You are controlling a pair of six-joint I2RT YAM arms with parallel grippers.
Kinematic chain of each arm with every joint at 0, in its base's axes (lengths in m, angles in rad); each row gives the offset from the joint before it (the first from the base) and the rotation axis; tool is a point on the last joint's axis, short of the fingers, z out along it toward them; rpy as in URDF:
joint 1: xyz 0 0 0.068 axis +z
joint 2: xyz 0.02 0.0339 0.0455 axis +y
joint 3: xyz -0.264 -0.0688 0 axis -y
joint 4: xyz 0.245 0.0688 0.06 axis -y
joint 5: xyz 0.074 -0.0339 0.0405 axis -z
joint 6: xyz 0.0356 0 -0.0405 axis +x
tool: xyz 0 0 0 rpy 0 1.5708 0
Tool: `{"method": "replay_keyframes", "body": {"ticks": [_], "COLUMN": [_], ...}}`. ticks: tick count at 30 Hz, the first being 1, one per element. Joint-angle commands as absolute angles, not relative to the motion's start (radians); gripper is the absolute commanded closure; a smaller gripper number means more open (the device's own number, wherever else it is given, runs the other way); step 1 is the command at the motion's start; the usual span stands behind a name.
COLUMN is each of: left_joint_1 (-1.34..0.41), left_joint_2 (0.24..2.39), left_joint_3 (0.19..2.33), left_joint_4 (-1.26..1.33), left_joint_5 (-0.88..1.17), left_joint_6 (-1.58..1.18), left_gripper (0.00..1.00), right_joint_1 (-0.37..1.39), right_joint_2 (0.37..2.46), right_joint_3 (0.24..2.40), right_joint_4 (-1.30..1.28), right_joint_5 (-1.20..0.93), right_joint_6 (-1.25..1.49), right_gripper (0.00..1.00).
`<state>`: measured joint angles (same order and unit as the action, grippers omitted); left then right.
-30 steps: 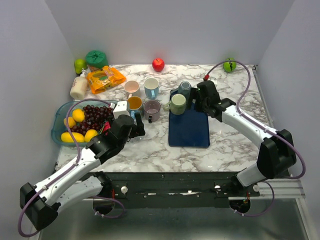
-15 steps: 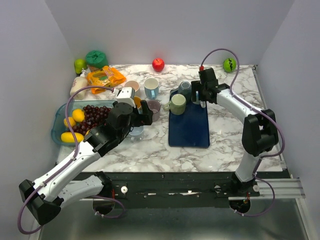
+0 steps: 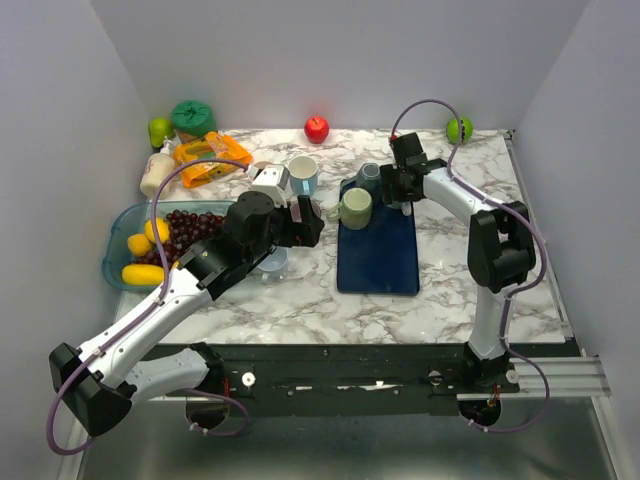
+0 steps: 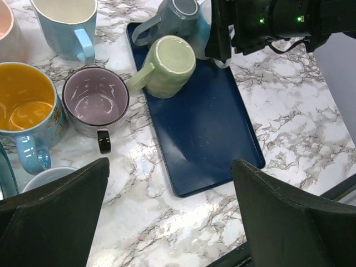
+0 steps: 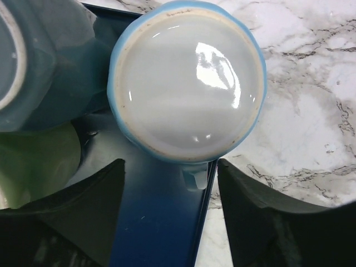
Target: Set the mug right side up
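Note:
A light blue mug (image 5: 186, 83) stands upside down on the right edge of the dark blue tray (image 5: 156, 222), its white base facing up. Its handle (image 5: 196, 179) points toward my right gripper (image 5: 171, 167), which is open; the fingers stand either side of the handle without touching it. From above, the right gripper (image 3: 400, 190) covers most of that mug. My left gripper (image 4: 169, 164) is open and holds nothing. It hovers by the purple mug, left of the tray. In the left wrist view a sliver of the mug (image 4: 201, 36) shows under the right arm.
A green mug (image 4: 169, 64) stands upside down on the tray beside a grey-blue mug (image 4: 175, 14). Upright mugs stand left of the tray: purple (image 4: 95, 100), orange-lined (image 4: 22, 105), light blue (image 4: 64, 22). A fruit bowl (image 3: 112, 262), a chips bag (image 3: 208, 157) and a red apple (image 3: 316, 128) sit further off.
My right gripper has swung left and back over the upside-down mug, and its jaws have narrowed somewhat. My left arm has moved right, toward the tray.

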<state>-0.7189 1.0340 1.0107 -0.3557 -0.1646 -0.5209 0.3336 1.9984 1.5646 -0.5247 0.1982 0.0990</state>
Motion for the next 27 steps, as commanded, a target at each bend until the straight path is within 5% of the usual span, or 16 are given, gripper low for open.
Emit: {"method": "replay_keyframes", "body": {"ticks": [1, 15, 20, 27], "left_joint_1": [-0.706, -0.692, -0.689, -0.686], "left_joint_2": [1.046, 0.98, 0.985, 0.982], "left_joint_3": [1.048, 0.999, 0.999, 0.991], "left_joint_4": [-0.336, -0.278, -0.279, -0.273], "left_joint_5": [-0.117, -0.141, -0.133, -0.129], "left_joint_6": [-0.499, -0.499, -0.502, -0.5], "left_gripper": [0.01, 0.01, 0.01, 0.01], "right_joint_1": [0.328, 0.316, 0.314, 0.313], "right_joint_2": [2.029, 2.079, 2.083, 2.021], "right_joint_3": [1.604, 1.657, 1.661, 1.625], "right_joint_4": [-0.558, -0.568, -0.571, -0.56], "right_joint_5": [0.262, 0.307, 0.334, 0.38], "right_joint_6": [0.127, 0.138, 0.143, 0.172], "right_gripper": [0.3, 0.64, 0.99, 0.99]}}
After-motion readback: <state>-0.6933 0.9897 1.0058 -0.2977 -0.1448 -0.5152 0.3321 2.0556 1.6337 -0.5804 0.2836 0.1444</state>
